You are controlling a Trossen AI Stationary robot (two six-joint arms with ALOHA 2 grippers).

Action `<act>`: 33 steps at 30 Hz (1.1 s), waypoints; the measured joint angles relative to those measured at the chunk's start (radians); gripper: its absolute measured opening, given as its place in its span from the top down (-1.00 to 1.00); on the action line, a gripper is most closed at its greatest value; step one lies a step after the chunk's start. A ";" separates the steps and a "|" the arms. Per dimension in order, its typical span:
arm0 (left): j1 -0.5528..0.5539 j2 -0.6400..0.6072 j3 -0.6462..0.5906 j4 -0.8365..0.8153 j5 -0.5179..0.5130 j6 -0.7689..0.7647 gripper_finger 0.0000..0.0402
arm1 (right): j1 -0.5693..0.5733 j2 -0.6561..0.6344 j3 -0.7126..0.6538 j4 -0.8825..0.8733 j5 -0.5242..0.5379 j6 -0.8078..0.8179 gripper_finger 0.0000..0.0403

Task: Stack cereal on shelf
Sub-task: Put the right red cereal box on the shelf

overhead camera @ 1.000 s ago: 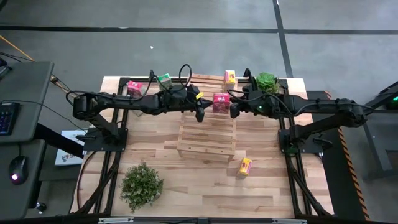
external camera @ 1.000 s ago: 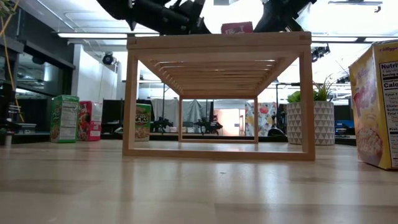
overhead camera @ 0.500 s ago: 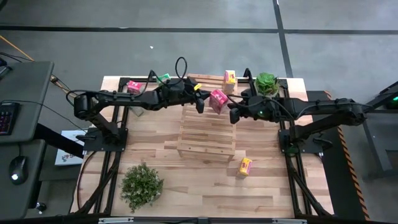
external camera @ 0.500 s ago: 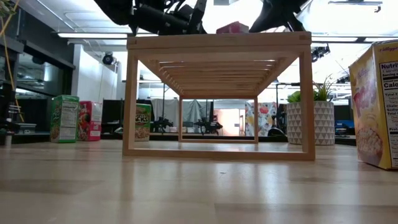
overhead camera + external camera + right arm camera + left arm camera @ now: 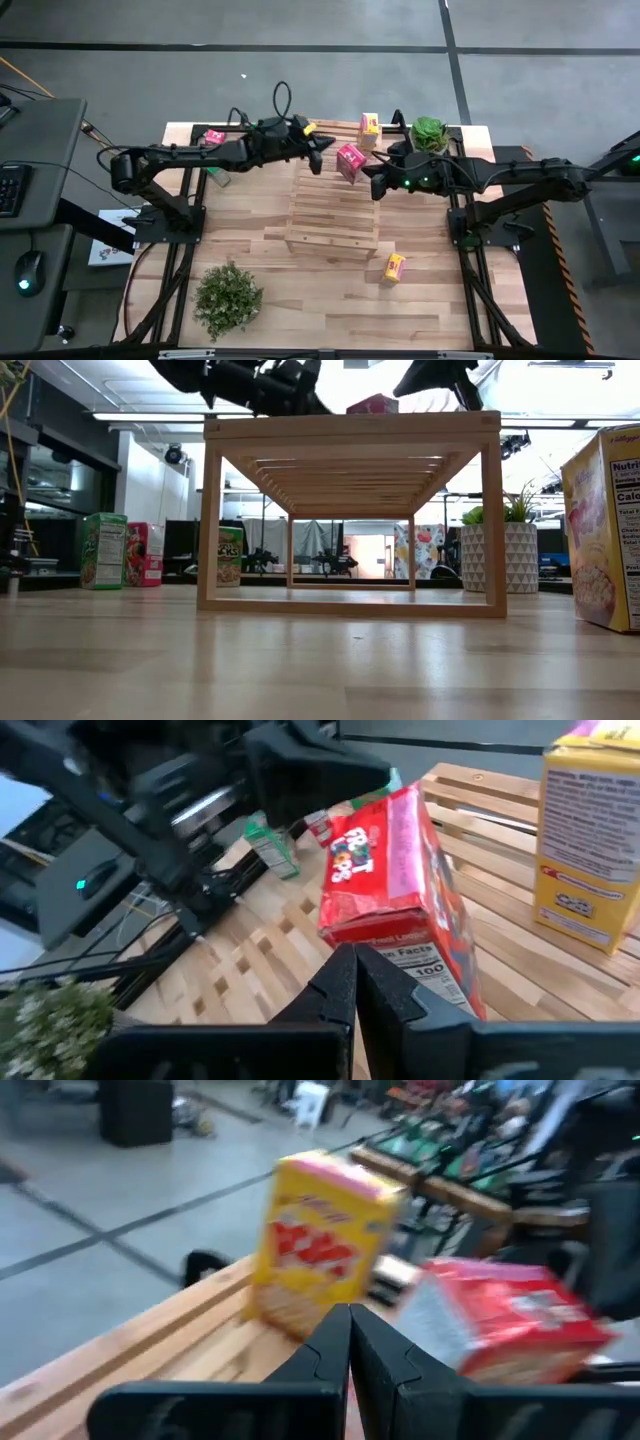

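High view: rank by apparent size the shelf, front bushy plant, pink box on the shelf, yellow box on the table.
1. shelf
2. bushy plant
3. pink box
4. yellow box, close to the pink one, so that order is unsure

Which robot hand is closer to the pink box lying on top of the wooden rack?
The right hand, just barely. It sits beside the pink box on one side; the left hand is on the opposite side, slightly farther off. Both are shut and hold nothing.

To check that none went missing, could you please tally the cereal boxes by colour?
Yellow boxes: 2
Pink-red boxes: 2
Green boxes: 2
Total: 6
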 joint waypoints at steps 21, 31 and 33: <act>-0.124 -0.061 -0.011 -0.166 0.078 -0.019 1.00 | -0.145 -0.039 0.001 -0.096 -0.001 -0.044 1.00; -0.121 0.087 -0.006 -0.105 0.028 -0.070 1.00 | -0.178 0.047 0.001 -0.097 -0.107 -0.045 1.00; -0.110 0.105 -0.006 -0.085 0.031 -0.072 1.00 | -0.171 0.052 0.002 -0.095 -0.123 -0.034 1.00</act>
